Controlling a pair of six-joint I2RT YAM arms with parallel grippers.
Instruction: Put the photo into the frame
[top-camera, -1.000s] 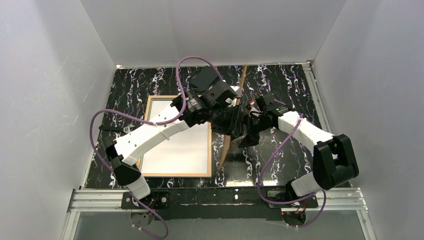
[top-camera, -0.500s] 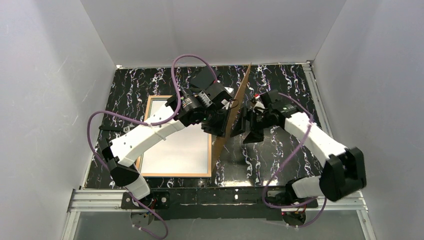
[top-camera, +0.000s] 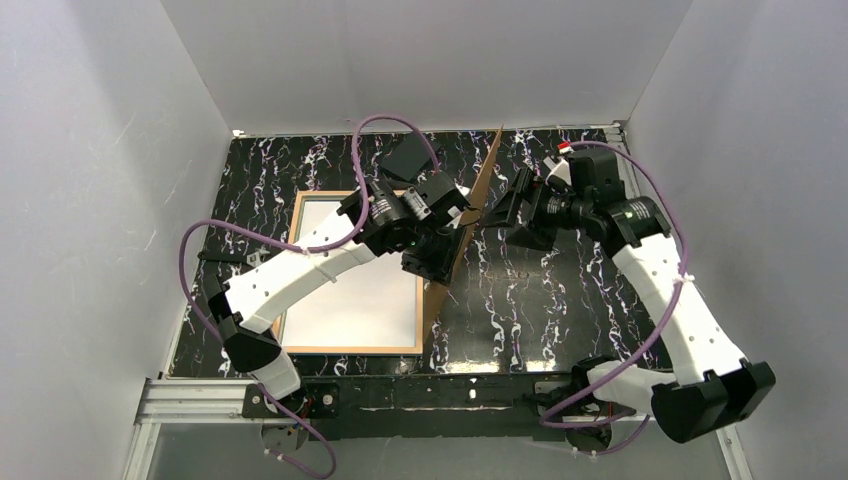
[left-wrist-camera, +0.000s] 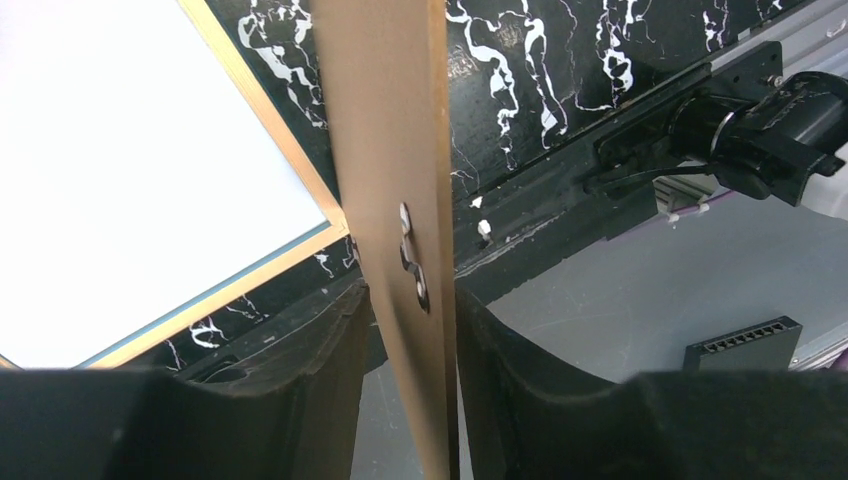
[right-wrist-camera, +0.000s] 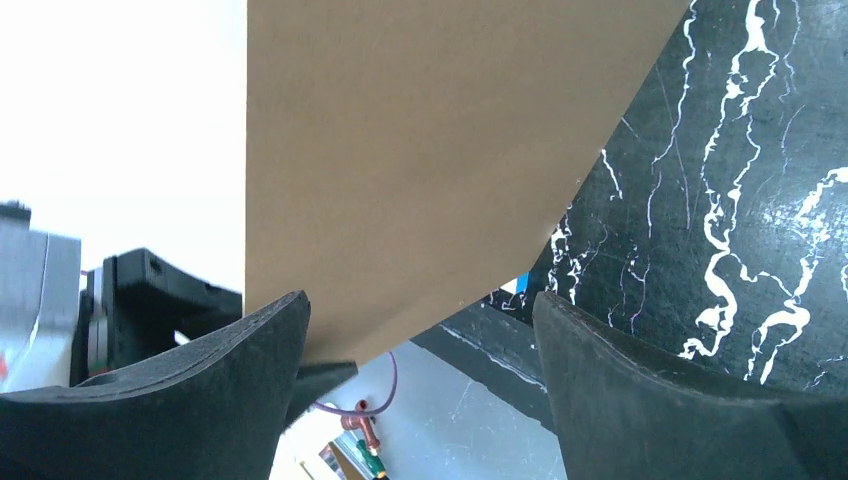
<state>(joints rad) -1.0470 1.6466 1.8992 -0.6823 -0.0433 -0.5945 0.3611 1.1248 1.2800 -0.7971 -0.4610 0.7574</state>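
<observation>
Top external: frame (top-camera: 350, 350) flat on table (top-camera: 560, 310), photo (top-camera: 350, 295) white side up inside it. Left gripper (top-camera: 440, 250) clamps brown board (top-camera: 487, 170), held on edge just right of frame. Right gripper (top-camera: 510, 215), farther right of frame, jaws wide apart, holding nothing

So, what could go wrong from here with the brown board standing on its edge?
The left gripper alone holds the backing board, tilted on one edge; it may pivot or slip. Its lower corner sits beside the frame and could shift it or the white-side-up photo inside. The open right gripper hovers close and might bump the board.
</observation>
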